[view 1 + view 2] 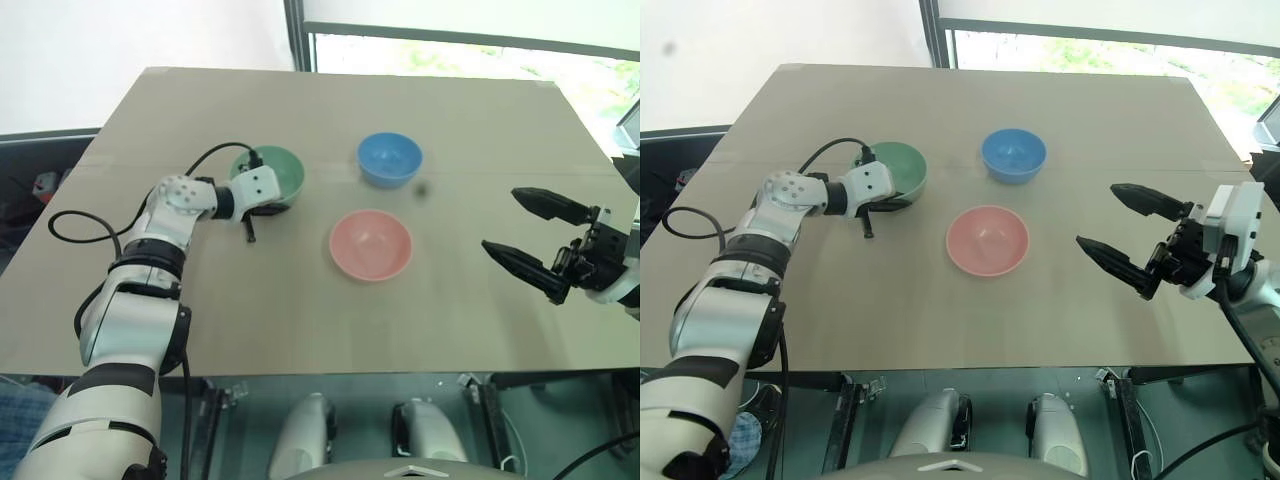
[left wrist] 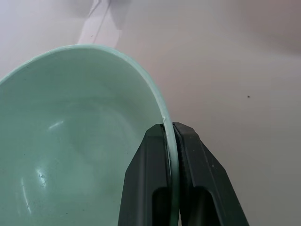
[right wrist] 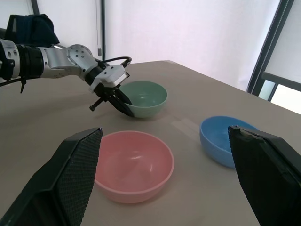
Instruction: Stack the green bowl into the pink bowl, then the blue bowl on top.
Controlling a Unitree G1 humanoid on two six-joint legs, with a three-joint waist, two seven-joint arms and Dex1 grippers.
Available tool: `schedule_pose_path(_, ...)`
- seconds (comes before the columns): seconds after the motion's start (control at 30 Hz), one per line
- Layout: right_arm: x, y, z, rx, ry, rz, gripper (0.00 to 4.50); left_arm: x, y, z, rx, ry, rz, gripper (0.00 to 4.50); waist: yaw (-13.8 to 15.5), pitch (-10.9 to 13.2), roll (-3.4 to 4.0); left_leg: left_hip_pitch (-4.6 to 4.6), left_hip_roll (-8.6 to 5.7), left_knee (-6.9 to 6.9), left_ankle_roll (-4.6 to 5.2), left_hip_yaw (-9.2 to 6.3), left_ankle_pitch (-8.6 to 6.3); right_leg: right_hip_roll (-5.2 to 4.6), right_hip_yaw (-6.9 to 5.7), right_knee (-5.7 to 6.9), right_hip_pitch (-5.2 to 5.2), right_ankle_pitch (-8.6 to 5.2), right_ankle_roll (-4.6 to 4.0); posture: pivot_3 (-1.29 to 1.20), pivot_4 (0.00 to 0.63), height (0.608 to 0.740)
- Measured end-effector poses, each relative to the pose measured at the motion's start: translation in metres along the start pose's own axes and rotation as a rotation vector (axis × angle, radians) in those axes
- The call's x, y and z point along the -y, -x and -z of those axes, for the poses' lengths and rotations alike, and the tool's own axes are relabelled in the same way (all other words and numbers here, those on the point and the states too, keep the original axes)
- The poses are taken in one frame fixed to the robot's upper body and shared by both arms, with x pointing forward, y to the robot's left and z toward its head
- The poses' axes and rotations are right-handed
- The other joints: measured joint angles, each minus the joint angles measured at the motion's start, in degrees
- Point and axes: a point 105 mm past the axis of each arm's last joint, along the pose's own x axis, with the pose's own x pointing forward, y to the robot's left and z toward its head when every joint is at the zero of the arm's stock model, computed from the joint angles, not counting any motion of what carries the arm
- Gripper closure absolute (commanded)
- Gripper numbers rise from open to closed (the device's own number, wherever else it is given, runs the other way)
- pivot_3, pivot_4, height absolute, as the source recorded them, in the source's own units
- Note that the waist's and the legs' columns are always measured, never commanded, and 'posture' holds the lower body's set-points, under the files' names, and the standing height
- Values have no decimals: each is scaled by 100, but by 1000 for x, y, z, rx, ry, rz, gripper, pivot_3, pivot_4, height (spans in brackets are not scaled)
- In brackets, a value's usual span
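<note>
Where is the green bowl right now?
In the left eye view the green bowl sits on the table's left half, left of the blue bowl and up-left of the pink bowl, its rim pinched by the left hand.

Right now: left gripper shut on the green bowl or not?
Shut. The left gripper pinches the green bowl at its rim, one finger inside, one outside.

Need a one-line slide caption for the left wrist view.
Left gripper shut on the rim of the smooth mint-green bowl, one black finger inside, one outside.
</note>
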Motion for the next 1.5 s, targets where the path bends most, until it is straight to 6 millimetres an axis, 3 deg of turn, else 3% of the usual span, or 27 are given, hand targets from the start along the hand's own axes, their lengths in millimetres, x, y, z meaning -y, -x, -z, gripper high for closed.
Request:
schedule_pose_path(0.07, 0, 0, 0, -1, 1, -1, 0, -4, 1, -5, 11, -16, -2, 4492, 4, 0, -1, -1, 0, 0, 0, -1, 0, 0, -1, 0, 0, 0, 0, 0, 150, 740)
schedule_pose_path(0.17, 0, 0, 0, -2, 1, 0, 0, -13, 0, -29, 75, -61, 13, 4492, 13, 1, -1, -6, -2, 6, 7, 0, -4, -2, -1, 0, 0, 0, 0, 0, 150, 740)
schedule_pose_path(0.23, 0, 0, 0, -3, 0, 1, 0, -16, -2, -61, 186, -127, 54, 4492, 0, 1, -2, -10, -1, 17, 15, 2, -9, -3, 1, -1, 0, 0, 1, 0, 150, 740)
schedule_pose_path(0.3, 0, 0, 0, -3, 0, 3, 0, -14, -1, -73, 236, -148, 86, 4492, -6, 1, -1, -10, -2, 18, 15, 3, -9, -3, 1, -1, 0, 0, 1, 0, 150, 740)
schedule_pose_path(0.43, -1, 0, 5, -11, -16, 8, 0, 17, 2, -130, 475, -329, 274, 4492, -2, 2, 1, -13, 17, 24, 17, 3, -10, -5, 3, -1, 1, 0, 1, 0, 150, 740)
schedule_pose_path(0.5, -2, 0, 6, -13, -19, 9, 0, 34, 5, -141, 520, -395, 356, 4492, -17, 2, 2, -8, 17, 27, 17, 7, -10, -3, 9, 0, 1, 0, 1, 0, 150, 740)
schedule_pose_path(0.8, 1, 1, 5, -3, 14, 43, 0, 71, 22, -144, 496, -458, 543, 4492, 6, 1, 3, 3, 22, 50, 19, 3, -11, 1, 17, 1, 10, 0, 0, 0, 150, 740)
schedule_pose_path(0.83, 1, 1, 5, -3, 14, 43, 0, 75, 23, -142, 499, -467, 560, 3649, 13, 1, 3, 2, 21, 51, 23, 4, -14, 0, 18, -1, 10, 0, 0, 0, 150, 740)
schedule_pose_path(0.87, 1, 1, 5, -4, 12, 44, 0, 76, 23, -141, 501, -469, 563, 3649, 15, 1, 3, 1, 21, 51, 24, 4, -14, -1, 18, -1, 10, 0, 0, 0, 150, 740)
schedule_pose_path(0.93, 1, 1, 6, -6, 9, 45, 0, 82, 24, -143, 533, -491, 581, 2863, 21, 1, 3, -3, 19, 52, 28, 4, -17, -2, 18, -1, 11, 0, 0, 0, 150, 740)
schedule_pose_path(1.0, 1, 1, 6, -6, 9, 45, 0, 83, 25, -145, 554, -495, 580, 2421, 15, 1, 3, -3, 18, 52, 29, 5, -18, -2, 19, -1, 11, 0, 0, 0, 150, 740)
schedule_pose_path(1.13, 1, 1, 6, -7, 9, 44, 0, 90, 21, -155, 645, -514, 562, 889, 13, 1, 3, -2, 18, 56, 29, 6, -17, -1, 19, -3, 11, 0, 0, 0, 150, 740)
schedule_pose_path(1.27, -1, -1, 10, -19, 5, 34, 0, 72, 23, -165, 705, -384, 447, 889, -3, 1, 3, 2, 20, 57, 29, 5, -17, 0, 20, 0, 11, 0, 1, 0, 150, 740)
schedule_pose_path(1.33, 2, -2, 13, -36, 13, 44, 0, 57, 23, -163, 720, -198, 369, 889, -13, 1, 4, 4, 22, 56, 29, 6, -17, 0, 21, 0, 12, -1, 1, 0, 150, 740)
schedule_pose_path(1.4, 10, -10, 17, -59, 38, 82, 0, 50, 24, -152, 715, -25, 303, 889, -60, -1, 7, 8, 23, 54, 29, 12, -17, 0, 29, 0, 11, 0, 2, 0, 150, 740)
schedule_pose_path(1.5, 30, -21, 17, -82, 85, 163, 0, 58, 21, -127, 662, 169, 260, 889, -86, 0, 7, 6, 24, 52, 28, 9, -17, 0, 25, 0, 8, 0, 2, 0, 150, 740)
